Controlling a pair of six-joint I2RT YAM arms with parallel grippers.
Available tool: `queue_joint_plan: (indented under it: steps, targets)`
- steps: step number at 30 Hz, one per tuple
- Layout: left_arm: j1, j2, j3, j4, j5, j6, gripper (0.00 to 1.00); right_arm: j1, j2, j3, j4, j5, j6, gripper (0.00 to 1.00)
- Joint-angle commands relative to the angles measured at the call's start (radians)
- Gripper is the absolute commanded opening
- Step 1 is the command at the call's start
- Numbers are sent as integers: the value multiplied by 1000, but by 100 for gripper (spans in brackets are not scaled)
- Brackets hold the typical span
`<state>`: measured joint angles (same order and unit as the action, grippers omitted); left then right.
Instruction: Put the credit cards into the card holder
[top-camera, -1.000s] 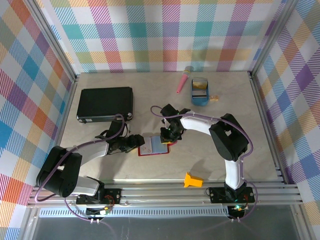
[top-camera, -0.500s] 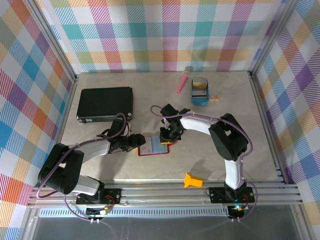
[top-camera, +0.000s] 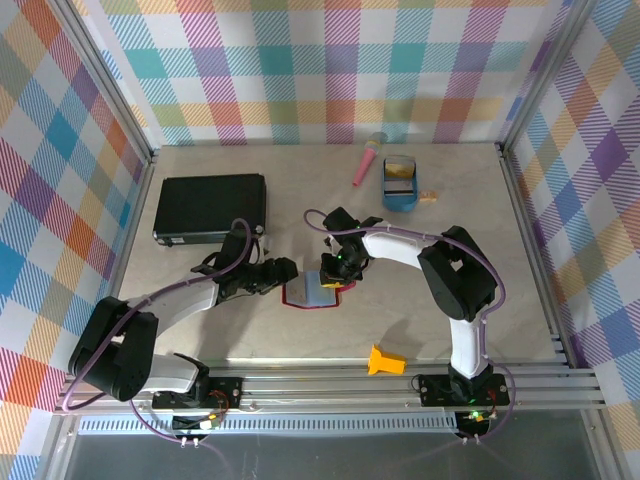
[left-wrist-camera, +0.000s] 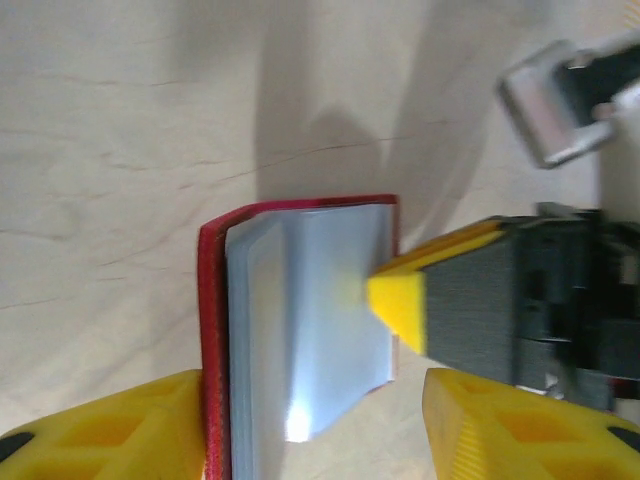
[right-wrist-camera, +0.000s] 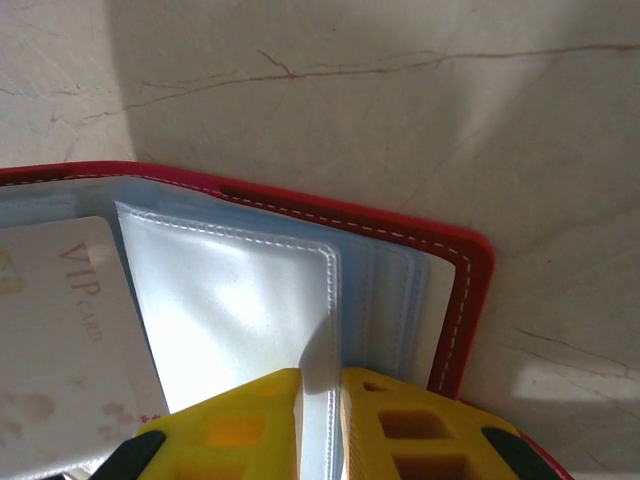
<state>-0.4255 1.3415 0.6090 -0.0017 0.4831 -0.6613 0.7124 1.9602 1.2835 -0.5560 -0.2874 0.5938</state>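
The dark-red card holder (top-camera: 312, 295) lies open mid-table, its grey-blue pockets (left-wrist-camera: 300, 300) facing up. My right gripper (top-camera: 336, 272) reaches it from the far right. In the right wrist view the right gripper (right-wrist-camera: 320, 388) is shut on one clear pocket sheet (right-wrist-camera: 240, 310). A white credit card (right-wrist-camera: 60, 330) printed "VIP" rests in the holder's left part. My left gripper (left-wrist-camera: 312, 405) is open and straddles the holder's left end. One of its fingers (left-wrist-camera: 110, 430) sits against the red cover. More credit cards (top-camera: 400, 172) stand in the blue tray (top-camera: 403, 200).
A large black flat case (top-camera: 210, 207) lies at the back left. A pink tube (top-camera: 366, 160) lies near the back wall beside the tray. A small yellow-orange part (top-camera: 385, 360) sits near the front rail. Bare table stretches right of the holder.
My left gripper has shifted right and a little farther back, onto the holder's left end. The holder looks narrower, its pockets raised. The right gripper has kept its place and grip.
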Motion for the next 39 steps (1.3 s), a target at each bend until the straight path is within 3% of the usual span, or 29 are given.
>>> queue_joint_plan:
  steps: [1,19,28,39]
  targets:
    - [-27,-7,31,55,41,-54,57,-8,4,-30,3,-9,23,18]
    - [-172,205,139,162,0,-89,58,-93,-212,-110,28,-35,83,23]
    - [-202,291,166,172,-12,-82,58,-185,-370,-188,-18,23,69,25]
    - [-214,377,133,229,-9,-68,58,-234,-405,-263,-22,21,40,27]
